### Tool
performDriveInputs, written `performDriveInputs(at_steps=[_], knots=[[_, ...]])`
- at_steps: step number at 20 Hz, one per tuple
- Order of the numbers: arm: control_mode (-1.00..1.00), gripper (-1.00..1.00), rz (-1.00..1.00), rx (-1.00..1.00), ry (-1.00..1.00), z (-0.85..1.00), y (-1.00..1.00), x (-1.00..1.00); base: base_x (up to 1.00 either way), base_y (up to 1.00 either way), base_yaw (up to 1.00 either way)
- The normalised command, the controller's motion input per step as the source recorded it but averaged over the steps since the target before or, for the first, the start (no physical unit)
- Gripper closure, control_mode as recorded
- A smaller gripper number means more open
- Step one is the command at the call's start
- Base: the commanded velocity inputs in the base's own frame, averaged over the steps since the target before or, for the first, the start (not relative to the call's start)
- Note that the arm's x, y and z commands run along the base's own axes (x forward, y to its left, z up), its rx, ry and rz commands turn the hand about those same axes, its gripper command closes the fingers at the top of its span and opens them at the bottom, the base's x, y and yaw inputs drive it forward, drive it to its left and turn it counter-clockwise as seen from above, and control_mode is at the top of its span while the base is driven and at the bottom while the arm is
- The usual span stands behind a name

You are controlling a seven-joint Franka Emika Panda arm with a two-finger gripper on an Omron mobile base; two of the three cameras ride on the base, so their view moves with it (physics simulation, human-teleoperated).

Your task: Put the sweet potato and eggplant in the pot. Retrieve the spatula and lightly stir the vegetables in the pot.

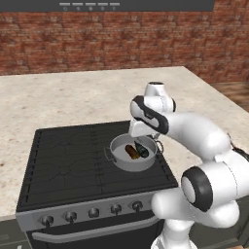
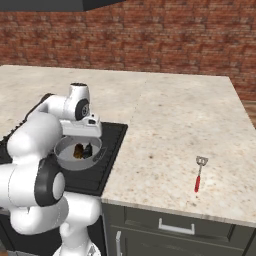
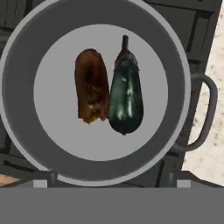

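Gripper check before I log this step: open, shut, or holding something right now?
Gripper: open and empty above the pot, where the sweet potato and eggplant lie.

matt grey metal pot (image 3: 26, 57), glossy eggplant (image 3: 126, 98)

Showing grey on the pot (image 3: 26, 52) with a paler grey floor, carrying an orange-brown, dark-mottled sweet potato (image 3: 91, 85) beside a glossy green-black eggplant (image 3: 126, 94) with a dark cap. Wearing black on the stove (image 1: 63, 160), with a grid of dark grate lines and a grey knob strip along its front edge. Speckling beige over the countertop (image 2: 170, 125), lying red-handled and silver-bladed for the spatula (image 2: 199, 174) near its front edge, and running red-brown brick across the wall (image 2: 175, 45).
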Motion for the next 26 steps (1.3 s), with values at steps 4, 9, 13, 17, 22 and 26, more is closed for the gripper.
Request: performDriveInputs(at_steps=[4,9,13,17,22,26], knots=[[-1.0,-1.0,-0.02,0.09,-0.08,0.29,-0.62,-0.68,0.0,0.0,0.0],[-1.0,-1.0,-0.01,0.05,-0.02,0.22,-0.38,-0.71,0.0,0.0,0.0],[-1.0,-1.0,0.0,0.01,0.0,0.11,-0.07,-0.87,0.0,0.0,0.0],[-1.0,-1.0,0.0,0.0,0.0,0.11,-0.15,-0.72,0.0,0.0,0.0],[-1.0,-1.0,0.01,0.0,0.0,0.13,-0.02,-0.51,0.0,0.0,0.0],[-1.0,-1.0,0.0,0.0,0.0,0.07,-0.27,-0.22,0.0,0.0,0.0]])
